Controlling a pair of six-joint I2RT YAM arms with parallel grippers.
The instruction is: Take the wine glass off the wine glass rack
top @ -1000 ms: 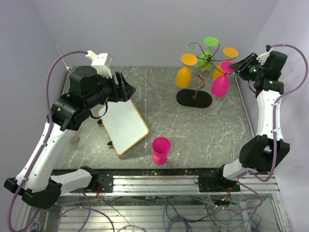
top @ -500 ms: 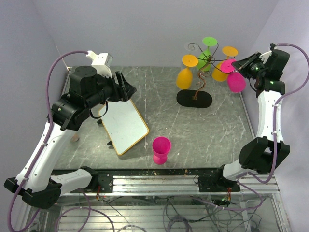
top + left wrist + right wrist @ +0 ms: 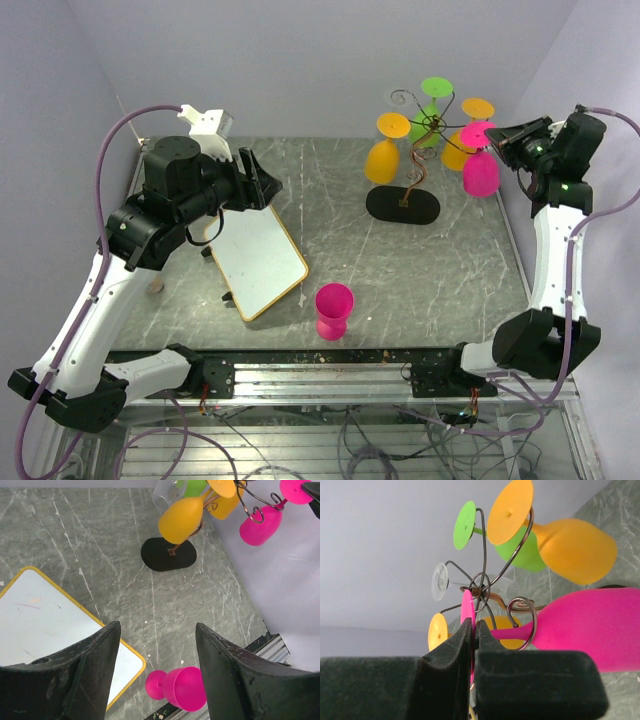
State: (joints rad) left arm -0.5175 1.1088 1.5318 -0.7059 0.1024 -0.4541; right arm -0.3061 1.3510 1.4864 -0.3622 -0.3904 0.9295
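The wine glass rack is a dark wire tree on a black oval base at the back right. A pink wine glass hangs upside down at its right side. My right gripper is shut on that glass's thin foot disc. In the right wrist view the pink stem runs through a curled wire arm, with the bowl to the right. My left gripper is open and empty, high over the left of the table, far from the rack.
Two orange glasses and a green one also hang from the rack. Another pink glass stands upright near the front edge. A yellow-rimmed whiteboard lies under the left arm. The right wall is close behind the right arm.
My right gripper has closed on the pink glass's foot and drawn right toward the wall. The glass swung out to the right with it. The left arm has not moved.
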